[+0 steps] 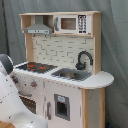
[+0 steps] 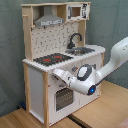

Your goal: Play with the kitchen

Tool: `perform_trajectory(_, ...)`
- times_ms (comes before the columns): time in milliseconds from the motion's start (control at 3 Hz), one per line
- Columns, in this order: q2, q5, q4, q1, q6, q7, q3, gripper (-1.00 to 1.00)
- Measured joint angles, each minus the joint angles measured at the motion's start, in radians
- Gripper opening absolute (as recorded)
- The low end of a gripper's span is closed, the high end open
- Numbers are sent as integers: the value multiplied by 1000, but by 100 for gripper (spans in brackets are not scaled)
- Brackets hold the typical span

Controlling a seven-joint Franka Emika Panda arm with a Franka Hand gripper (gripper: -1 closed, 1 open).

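Observation:
The white and pale-wood toy kitchen (image 1: 65,50) stands upright in both exterior views. Its black-red hob (image 2: 52,59) lies next to the steel sink (image 2: 82,50) with the black tap (image 2: 75,39). The hood (image 2: 49,20) and the microwave (image 2: 75,11) sit on top. In the second exterior view my gripper (image 2: 56,74) hangs close in front of the kitchen's front panel, just under the worktop edge and above the oven door (image 2: 62,97). My white arm (image 1: 12,105) fills the first exterior view's lower left and covers part of the front.
The kitchen stands on a wooden surface (image 2: 102,107). A grey-green curtain (image 2: 10,50) hangs behind it. Below the sink is a cupboard door with a dark panel (image 1: 61,106). The rounded worktop end (image 1: 102,78) juts out at the first exterior view's right.

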Motion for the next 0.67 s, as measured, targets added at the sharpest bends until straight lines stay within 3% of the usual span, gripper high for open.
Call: perform_trajectory(667, -11, 0, 0, 4, -24, -234, 1, -100)
